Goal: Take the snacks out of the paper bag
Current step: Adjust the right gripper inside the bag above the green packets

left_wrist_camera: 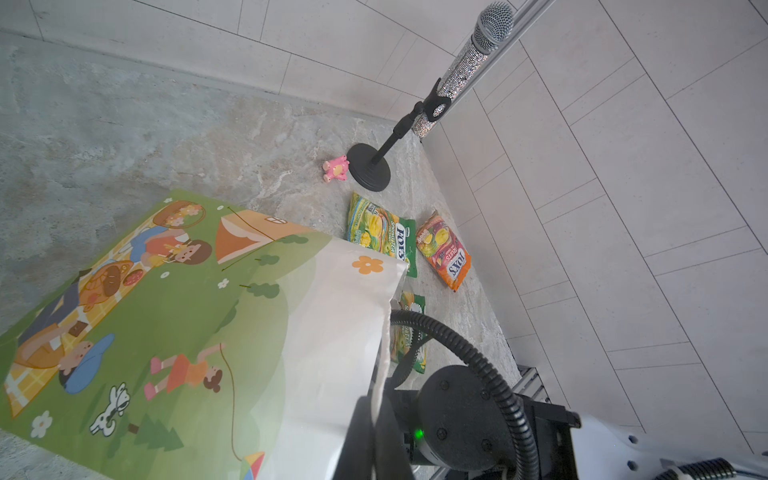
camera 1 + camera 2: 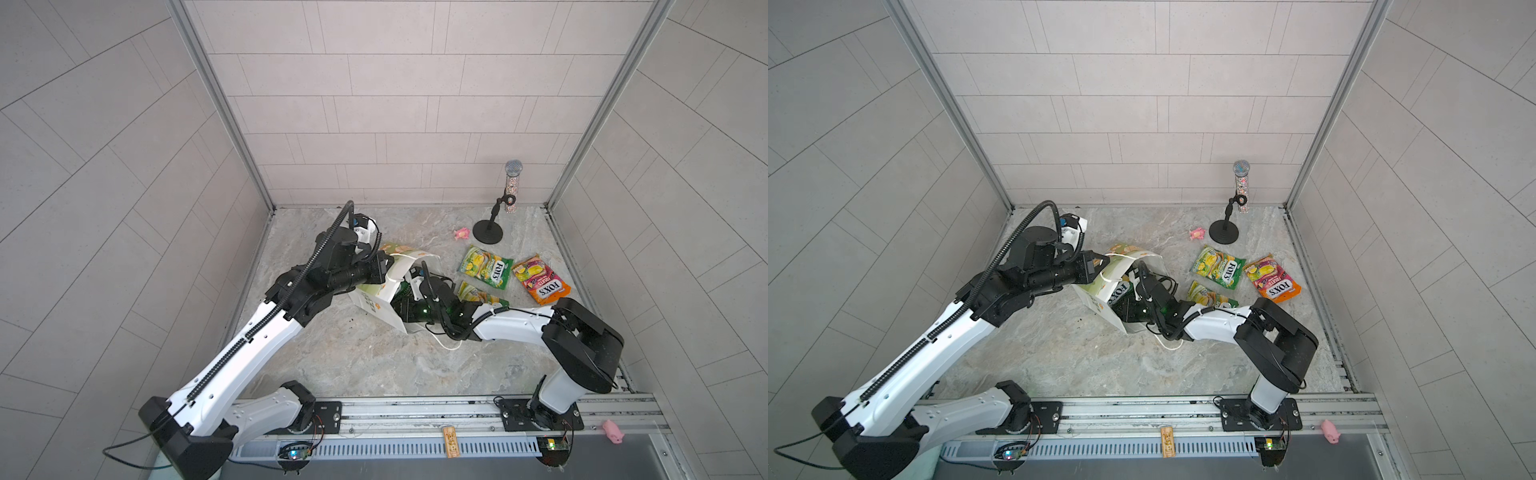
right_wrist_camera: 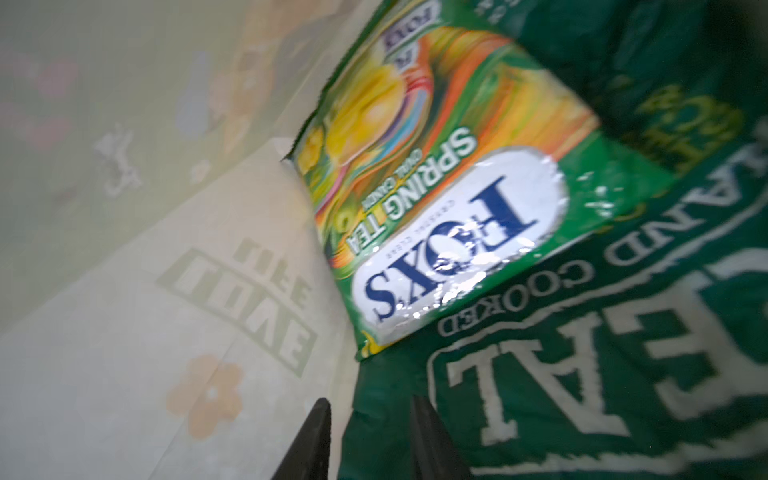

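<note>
Left claw [image 1: 376, 415] pinches white paper bag [image 2: 380, 309] rim; right claw [image 3: 370, 415] — in from 4 o'clock — straddles dark-green glossy chips packet [image 3: 582, 395], grip unclear.

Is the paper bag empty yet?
No, the right wrist view shows a FOX'S packet and the dark green chips bag inside the paper bag.

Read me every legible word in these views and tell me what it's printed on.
"LOVE LIFE", showing through reversed: paper bag.
"FOX'S", "SPRING TEA", "CRYSTAL CLEAR", "OVAL CANDY": bagged green packet.
"AND COOKED", "EAL", cut off: dark green chips bag.
"FOX'S", "SPRING TEA": loose green packet.
"FOX'S", "FRUITS": orange-red packet.
Small rail tag: too small to read.
</note>
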Motion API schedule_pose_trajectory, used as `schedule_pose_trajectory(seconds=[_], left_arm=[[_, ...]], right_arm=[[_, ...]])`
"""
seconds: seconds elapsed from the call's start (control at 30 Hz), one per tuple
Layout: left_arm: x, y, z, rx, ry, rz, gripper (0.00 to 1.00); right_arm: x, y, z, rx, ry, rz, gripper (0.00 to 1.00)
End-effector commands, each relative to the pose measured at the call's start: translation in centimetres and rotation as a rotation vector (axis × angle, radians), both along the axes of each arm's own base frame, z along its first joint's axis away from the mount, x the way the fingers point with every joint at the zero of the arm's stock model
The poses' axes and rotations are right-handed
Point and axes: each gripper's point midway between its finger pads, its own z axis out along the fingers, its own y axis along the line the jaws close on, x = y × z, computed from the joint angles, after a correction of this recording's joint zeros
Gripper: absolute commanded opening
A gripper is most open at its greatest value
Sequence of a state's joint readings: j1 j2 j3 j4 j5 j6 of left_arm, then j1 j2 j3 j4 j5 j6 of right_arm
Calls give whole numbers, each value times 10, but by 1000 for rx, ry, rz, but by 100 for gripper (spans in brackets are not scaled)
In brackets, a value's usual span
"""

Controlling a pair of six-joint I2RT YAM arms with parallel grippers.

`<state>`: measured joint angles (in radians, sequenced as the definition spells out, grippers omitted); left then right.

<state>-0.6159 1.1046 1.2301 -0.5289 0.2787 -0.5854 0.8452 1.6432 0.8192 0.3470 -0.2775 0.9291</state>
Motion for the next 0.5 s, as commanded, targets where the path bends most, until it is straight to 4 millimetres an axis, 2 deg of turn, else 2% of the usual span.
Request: schedule_pose_trajectory(seconds=[0.0,0.17,0.47], left_arm=[[-8,-5,19,-30,-46,-61,0],[-13,-7,19,-33,-46,-87,0],[-17,-7,20,-39,-46,-101,0]], right_arm=[[16,-12,5,-39,-2,-123,34],[28,-15,15,-36,-11,-192,33],[41,-31,10,-101,12,-309,35]])
